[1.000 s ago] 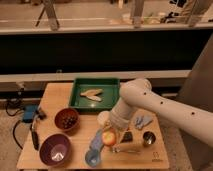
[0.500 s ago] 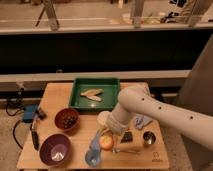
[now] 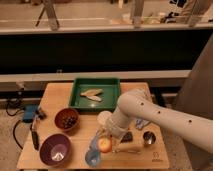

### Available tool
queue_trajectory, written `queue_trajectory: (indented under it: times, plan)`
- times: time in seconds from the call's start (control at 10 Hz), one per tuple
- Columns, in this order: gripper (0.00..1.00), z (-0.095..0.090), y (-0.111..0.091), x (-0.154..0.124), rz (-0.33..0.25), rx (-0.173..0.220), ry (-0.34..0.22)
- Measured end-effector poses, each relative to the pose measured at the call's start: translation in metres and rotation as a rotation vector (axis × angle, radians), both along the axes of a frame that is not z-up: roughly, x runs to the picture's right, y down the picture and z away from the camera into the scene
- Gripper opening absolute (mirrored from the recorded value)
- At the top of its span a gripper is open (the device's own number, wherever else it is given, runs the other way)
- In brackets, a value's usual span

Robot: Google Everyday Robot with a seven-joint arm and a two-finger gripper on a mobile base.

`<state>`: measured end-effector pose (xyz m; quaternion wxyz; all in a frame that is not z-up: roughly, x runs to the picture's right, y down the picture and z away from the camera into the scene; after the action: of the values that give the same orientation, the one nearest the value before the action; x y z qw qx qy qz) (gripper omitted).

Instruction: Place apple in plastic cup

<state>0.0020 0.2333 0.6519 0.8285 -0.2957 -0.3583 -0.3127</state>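
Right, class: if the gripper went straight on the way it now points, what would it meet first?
Probably the blue cup, just below-left of the gripper, which hangs near the front of the table holding the apple. Depth is unclear, so it may miss the rim.

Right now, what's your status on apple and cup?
Gripper low over table front, just above apple. Apple beside plastic cup, not inside it. Nothing between them.
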Motion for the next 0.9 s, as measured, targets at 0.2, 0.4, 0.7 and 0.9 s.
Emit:
queue_trajectory:
  times: [0.2, 0.4, 0.7, 0.9]
  plan:
    - [0.03, -0.003, 0.0, -0.004, -0.005, 0.007, -0.009]
    - [0.0, -0.006, -0.001, -0.01, -0.007, 0.004, -0.043]
    - [0.0, -0.005, 0.001, -0.016, 0.02, -0.033, -0.099]
    - [0.0, -0.005, 0.002, -0.017, 0.035, -0.054, -0.12]
